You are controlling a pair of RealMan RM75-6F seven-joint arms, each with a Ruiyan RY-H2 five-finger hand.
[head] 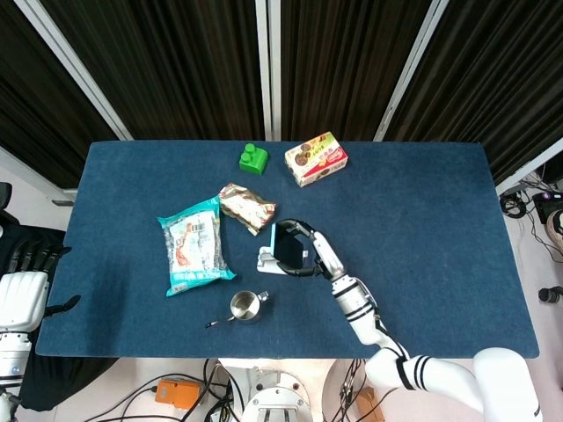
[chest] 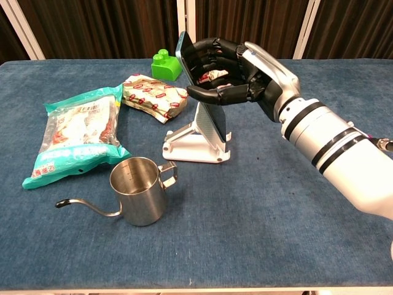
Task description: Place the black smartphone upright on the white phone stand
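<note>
Your left hand [head: 25,264] hangs off the table's left edge, dark fingers slightly curled with nothing in them; the hand is open, its thumb held out.

On the blue, felt-like tablecloth [chest: 276,203], left of centre, lies a glossy teal-edged snack bag [chest: 77,135], crinkled and puffy. Nearer the front edge stands a brushed steel pitcher [chest: 137,190] with a thin curved spout ending in a black tip. Behind the bag, a smaller red-and-gold foil packet [chest: 153,95] lies flat, and toward the back edge sits a green plastic brick [chest: 166,65] with round studs.

At the table's middle, the white phone stand [chest: 193,140] rests on its flat base, its perforated back plate tilted up. You hold the black smartphone [chest: 202,98] directly over it: a thin, dark, glossy slab with a pale edge, standing nearly upright, its lower end down against the stand's back plate. Your right hand [chest: 236,70] grips the phone around its upper half, black fingers [chest: 215,94] wrapped across the face, the white-shelled forearm reaching in from the front right. Behind the hand, near the back edge, a cardboard snack box [head: 316,159] lies angled.
</note>
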